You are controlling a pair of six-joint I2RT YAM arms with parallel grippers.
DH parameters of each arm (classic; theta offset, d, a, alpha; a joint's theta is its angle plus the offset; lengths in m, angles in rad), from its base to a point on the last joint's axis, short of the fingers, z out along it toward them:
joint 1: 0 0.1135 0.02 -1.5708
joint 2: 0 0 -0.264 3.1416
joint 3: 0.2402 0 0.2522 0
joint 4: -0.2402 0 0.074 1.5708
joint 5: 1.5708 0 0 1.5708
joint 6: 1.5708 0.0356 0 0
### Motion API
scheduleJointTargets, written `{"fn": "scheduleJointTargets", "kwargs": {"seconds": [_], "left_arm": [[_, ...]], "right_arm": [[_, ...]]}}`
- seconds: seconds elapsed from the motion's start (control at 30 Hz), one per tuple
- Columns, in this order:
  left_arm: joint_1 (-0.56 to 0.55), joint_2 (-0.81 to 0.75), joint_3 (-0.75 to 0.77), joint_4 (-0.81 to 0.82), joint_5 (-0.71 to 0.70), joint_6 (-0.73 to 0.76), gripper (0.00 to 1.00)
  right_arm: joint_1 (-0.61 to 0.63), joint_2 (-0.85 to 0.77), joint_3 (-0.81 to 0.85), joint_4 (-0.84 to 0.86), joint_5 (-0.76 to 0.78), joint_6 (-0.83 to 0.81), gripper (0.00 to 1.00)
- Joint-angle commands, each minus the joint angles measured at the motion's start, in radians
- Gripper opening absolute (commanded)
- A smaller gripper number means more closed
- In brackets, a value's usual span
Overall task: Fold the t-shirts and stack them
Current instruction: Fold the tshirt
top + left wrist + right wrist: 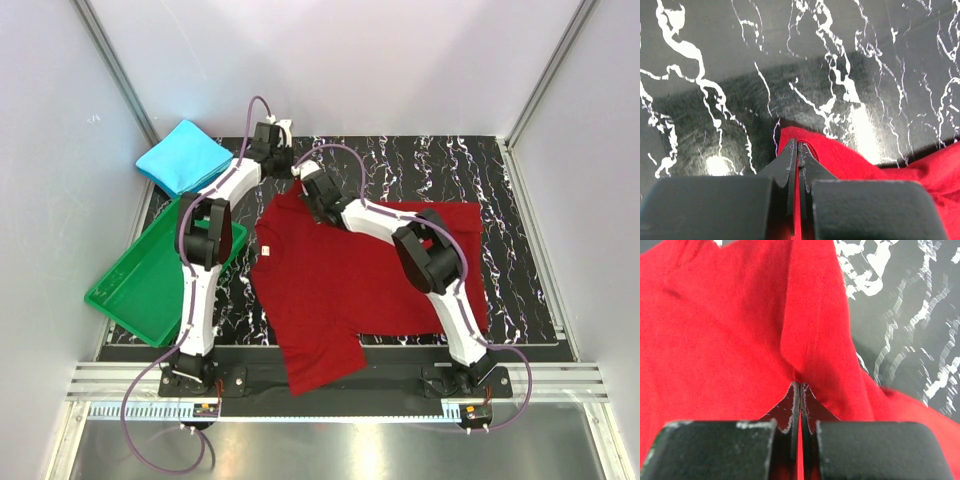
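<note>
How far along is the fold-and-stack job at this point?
Done: the blue t-shirt lies folded at the far left. In hand: the left gripper and right gripper pinch the far edge of the unfolded red t-shirt. Left: folding it and stacking both.

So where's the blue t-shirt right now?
Top view: the folded blue t-shirt lies at the far-left corner of the table, just beyond the green tray.

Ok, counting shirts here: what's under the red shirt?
Only the black marbled table shows around the red shirt; its near corner overhangs the table's edge. Anything beneath the cloth is covered.
</note>
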Motion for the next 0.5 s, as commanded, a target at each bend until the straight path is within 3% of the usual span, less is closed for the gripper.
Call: {"fn": "scheduleJointTargets", "kwargs": {"seconds": [0.0, 0.47], "left_arm": [[0.004, -0.116, -0.042, 0.044, -0.009, -0.006, 0.0], [-0.011, -0.354, -0.336, 0.044, -0.019, -0.018, 0.0]], "right_arm": [[-0.005, -0.175, -0.059, 0.043, -0.024, -0.012, 0.0], [-0.005, -0.393, -0.322, 0.141, -0.117, 0.073, 0.0]]}}
